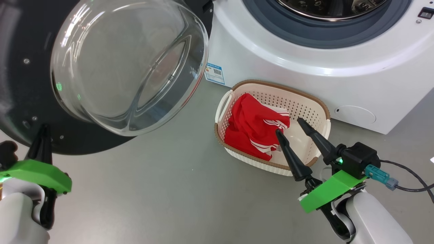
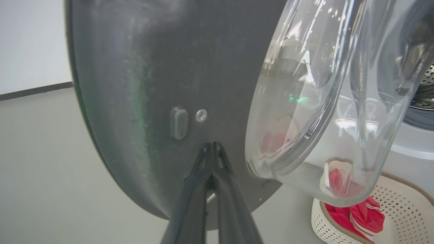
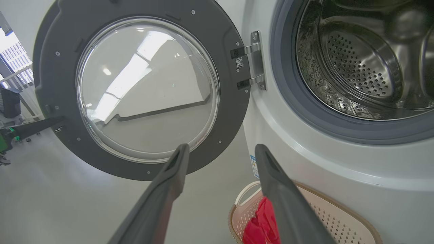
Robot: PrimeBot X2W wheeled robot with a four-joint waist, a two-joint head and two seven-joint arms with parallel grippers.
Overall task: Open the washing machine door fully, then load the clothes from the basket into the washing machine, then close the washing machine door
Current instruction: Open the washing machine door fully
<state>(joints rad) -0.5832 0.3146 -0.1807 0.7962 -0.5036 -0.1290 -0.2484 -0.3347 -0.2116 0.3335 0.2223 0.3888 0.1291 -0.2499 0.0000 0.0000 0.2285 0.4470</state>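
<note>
left gripper (image 1: 43, 131), fingers pressed together and holding nothing, tips at the black rim of the open round glass-bowled washing machine door (image 1: 129, 67). bright red striped clothes (image 1: 251, 127) lie in the cream perforated plastic basket (image 1: 307, 103) before the white front-loading washing machine (image 1: 305, 78). right gripper (image 1: 288, 124) hovers above, fingers spread, empty.

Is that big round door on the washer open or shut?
Open. The washing machine door hangs out to the side on its hinge, inner face showing, and the steel drum stands uncovered.
</note>
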